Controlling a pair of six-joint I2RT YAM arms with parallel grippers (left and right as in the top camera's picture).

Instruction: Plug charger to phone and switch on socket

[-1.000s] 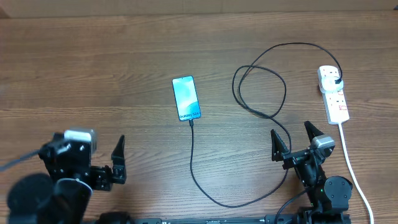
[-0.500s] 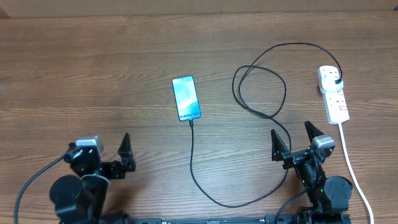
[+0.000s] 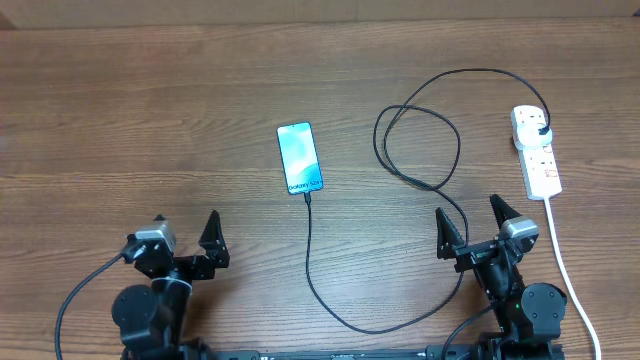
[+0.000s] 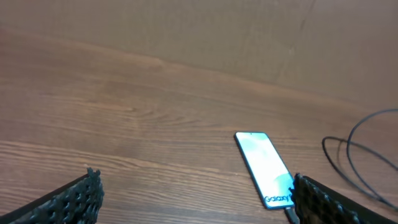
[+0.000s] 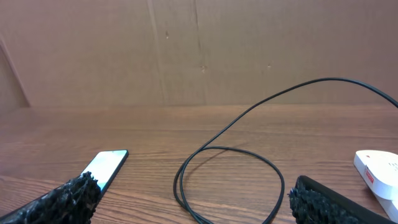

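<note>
**Overhead view.** The phone (image 3: 300, 158) lies flat near the centre of the counter (image 3: 150, 100), screen lit and facing up. The charger (image 3: 307, 240) meets the phone's near short edge with its connector tip. From there it runs toward the robot, curves right along the near edge of the counter, rises past the right arm and forms two overlapping loops. It ends in a black plug seated at the far end of the socket (image 3: 536, 150). The socket lies at the right side of the counter, well apart from the phone. Its white cord (image 3: 562, 250) trails toward the near edge. The left fingers (image 3: 212, 232) are spread wide, low on the left, holding nothing and well apart from the phone. The right fingers (image 3: 443, 232) are likewise spread wide and empty. The charger passes just beside them.

**Left wrist view.** Both finger pads show at the lower corners, fully apart, with counter and the phone between them. The phone lies ahead to the right, with a charger loop beyond it.

**Right wrist view.** The fingers are fully apart with nothing gripped. The charger loop lies ahead between them, the phone to the left and one end of the socket at the right edge.
</note>
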